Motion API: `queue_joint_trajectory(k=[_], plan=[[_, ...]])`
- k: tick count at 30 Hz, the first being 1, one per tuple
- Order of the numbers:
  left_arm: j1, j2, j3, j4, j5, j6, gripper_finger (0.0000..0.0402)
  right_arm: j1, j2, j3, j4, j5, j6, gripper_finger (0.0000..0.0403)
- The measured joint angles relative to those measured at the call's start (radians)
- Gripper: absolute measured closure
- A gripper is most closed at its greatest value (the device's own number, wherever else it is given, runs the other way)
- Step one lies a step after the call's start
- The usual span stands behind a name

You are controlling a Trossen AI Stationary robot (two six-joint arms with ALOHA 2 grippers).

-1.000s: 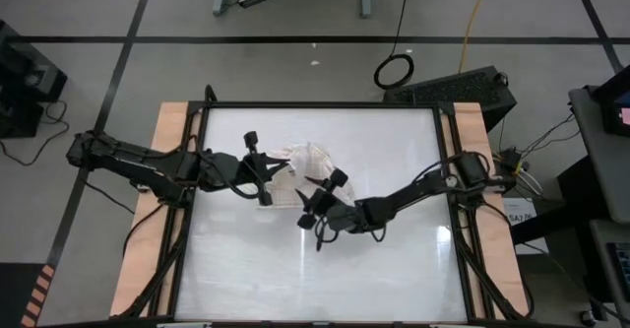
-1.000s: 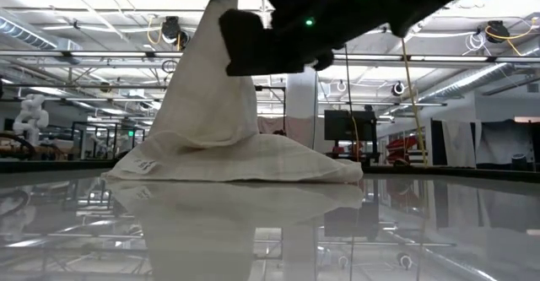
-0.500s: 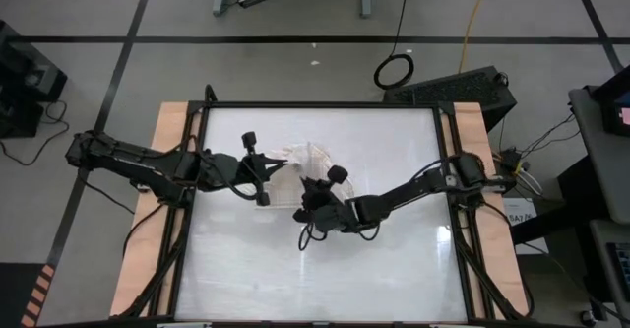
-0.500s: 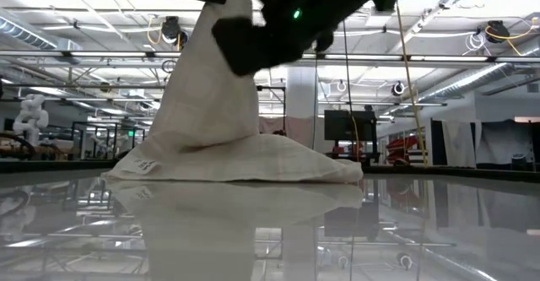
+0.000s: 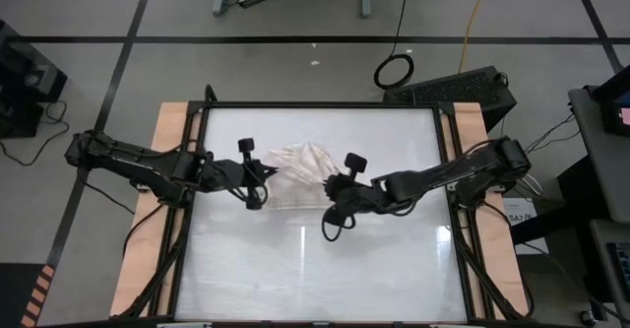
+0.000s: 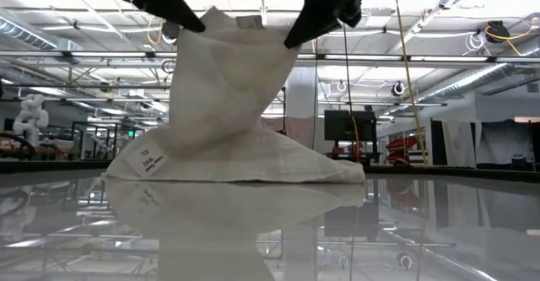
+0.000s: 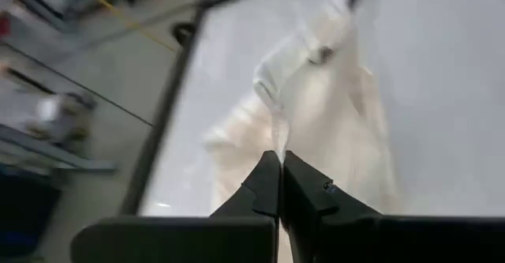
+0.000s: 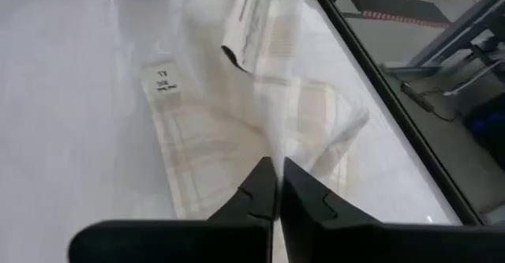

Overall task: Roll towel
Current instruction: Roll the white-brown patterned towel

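Observation:
The towel (image 5: 295, 163), cream-white with a faint tan plaid, is at the table's middle, slightly toward the far edge. In the low view its upper edge is raised between my two grippers. Its lower part (image 6: 245, 167) lies spread on the table, and a white tag (image 6: 148, 159) shows at one bottom corner. My left gripper (image 5: 260, 178) is shut on the towel's left raised end. My right gripper (image 5: 332, 186) is shut on its right raised end. Both grippers also show at the top of the low view, the left gripper (image 6: 198, 21) and the right gripper (image 6: 292, 40). My left gripper pinches a bunched fold of the towel's upper edge (image 7: 277, 134) between its two fingers, slanting down from the table's left side. The cloth runs from the fingers down to the table, where the towel's lower part lies. My right gripper pinches the towel's upper edge (image 8: 273, 143) between its two fingers, slanting down from the table's right side. How many layers it has, I cannot tell. The cloth runs from the fingers down to the part that lies on the table.
The glossy white tabletop (image 5: 315, 259) has free room on the near side and to the right of the towel. A black frame and wooden side rails (image 5: 157, 229) border it. A dark box (image 5: 453, 87) sits just past the far right corner.
My right gripper has shut on the towel's raised part and gone toward the table's right edge. The towel's top, a single peak before, is now drawn out between the two grippers. Its lower part has stayed on the table, and the tag has turned further into view.

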Motion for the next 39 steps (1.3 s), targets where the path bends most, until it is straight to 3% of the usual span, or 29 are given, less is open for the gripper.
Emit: queue_joint_trajectory(k=[3, 6, 12, 16, 20, 24, 30, 34, 39], plan=[[-0.009, 0.005, 0.000, -0.044, 0.073, -0.063, 0.0374, 0.003, -0.015, 0.000, -0.020, -0.003, -0.001, 0.0401], [-0.030, 0.015, 0.000, -0.081, 0.093, -0.147, 0.0330, 0.003, -0.016, 0.000, -0.025, -0.007, -0.004, 0.0401], [-0.084, 0.063, 0.000, -0.131, 0.066, -0.374, 0.0223, 0.006, -0.016, 0.000, -0.042, -0.008, -0.003, 0.0401], [-0.145, 0.132, -0.010, -0.124, 0.062, -0.470, 0.0189, 0.006, -0.022, 0.000, -0.067, -0.005, -0.003, 0.0401], [-0.223, 0.219, -0.073, -0.064, -0.017, -0.524, 0.0190, -0.006, -0.023, 0.000, -0.084, -0.004, -0.004, 0.0401], [-0.293, 0.294, -0.115, -0.009, -0.112, -0.685, 0.0207, -0.010, -0.023, -0.001, -0.099, -0.001, -0.003, 0.0401], [-0.358, 0.397, -0.136, 0.006, -0.139, -0.844, 0.0239, -0.016, -0.029, -0.001, -0.099, 0.001, -0.006, 0.0401], [-0.361, 0.446, -0.140, 0.024, -0.238, -0.824, 0.0267, -0.016, -0.047, -0.001, -0.091, 0.001, -0.003, 0.0401], [-0.360, 0.447, -0.136, 0.283, -0.367, -0.555, 0.0290, -0.013, -0.066, -0.001, -0.053, 0.000, 0.022, 0.0401]])
